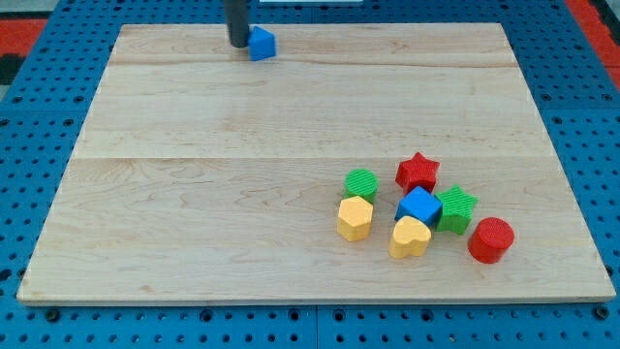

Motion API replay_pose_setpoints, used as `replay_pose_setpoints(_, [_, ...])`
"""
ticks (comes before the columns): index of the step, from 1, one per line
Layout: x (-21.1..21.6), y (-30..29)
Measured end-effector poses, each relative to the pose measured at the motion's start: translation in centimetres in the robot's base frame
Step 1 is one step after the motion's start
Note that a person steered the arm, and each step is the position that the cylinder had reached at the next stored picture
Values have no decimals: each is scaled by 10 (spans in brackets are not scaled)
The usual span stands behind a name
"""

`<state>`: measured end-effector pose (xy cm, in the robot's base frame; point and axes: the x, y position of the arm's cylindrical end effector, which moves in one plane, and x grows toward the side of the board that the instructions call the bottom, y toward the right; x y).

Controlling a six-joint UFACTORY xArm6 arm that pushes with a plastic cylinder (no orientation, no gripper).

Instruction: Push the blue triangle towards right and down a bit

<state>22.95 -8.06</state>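
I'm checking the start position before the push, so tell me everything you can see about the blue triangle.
The blue triangle is a small, solid blue block with a matte, plastic-like look and a pointed, wedge-like outline. It sits flat on the wooden board near the view's top edge, left of centre, far from the cluster of other blocks at the lower right. My tip stands right against its left side, apparently touching it. No other block is near it, and its right side is free.

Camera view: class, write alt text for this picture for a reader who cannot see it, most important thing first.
My tip touches the left side of the blue triangle near the top edge of the wooden board. Far off at the lower right sits a cluster: red star, green cylinder, blue cube, green star, two yellow blocks, red cylinder.
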Motion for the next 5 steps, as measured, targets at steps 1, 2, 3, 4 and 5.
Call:
replay_pose_setpoints(1, [13, 52])
replay_pose_setpoints(2, [24, 91])
replay_pose_setpoints(3, [36, 128])
replay_pose_setpoints(4, [22, 131])
replay_pose_setpoints(5, [-15, 129])
